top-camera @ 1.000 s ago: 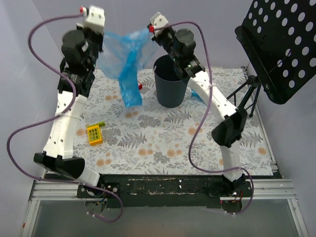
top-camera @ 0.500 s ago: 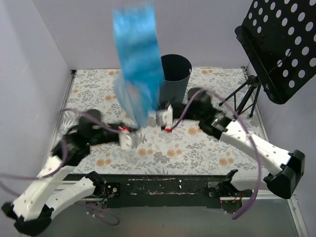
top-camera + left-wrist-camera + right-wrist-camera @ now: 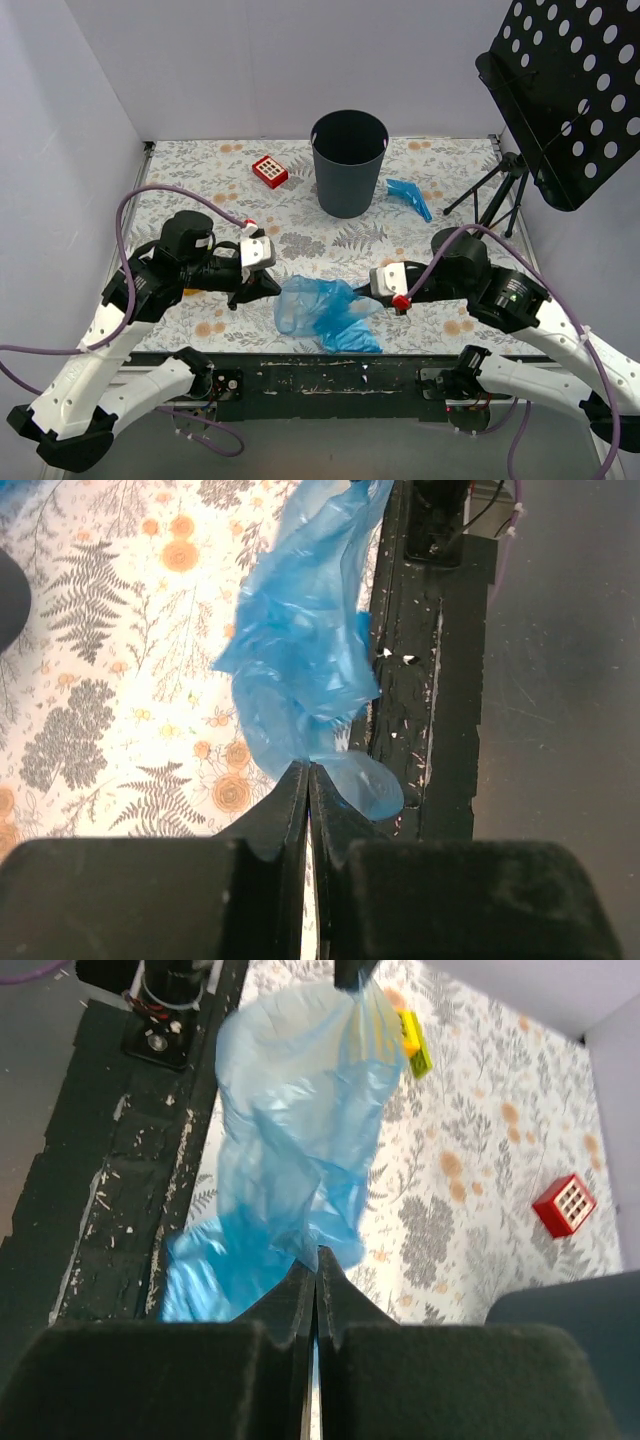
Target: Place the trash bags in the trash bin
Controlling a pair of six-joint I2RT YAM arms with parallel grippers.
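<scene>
Blue trash bag (image 3: pixel 325 312), higher up half a second ago, now slumps at lower centre, pinched at either end by left gripper (image 3: pixel 268 287) and right gripper (image 3: pixel 378 290) (both clamped), well short of the trash bin (image 3: pixel 348 170); binning outstanding.

Above the floral table (image 3: pixel 300 250) hangs a crumpled trash bag (image 3: pixel 325 312), held between the left gripper (image 3: pixel 272 287) and the right gripper (image 3: pixel 365 293). Well beyond both, the trash bin (image 3: pixel 349 170), a red tile (image 3: pixel 269 171) and a folded trash bag (image 3: pixel 410 197) are sitting. A yellow block (image 3: pixel 412 1040) is lying, seemingly just behind the left gripper.
</scene>
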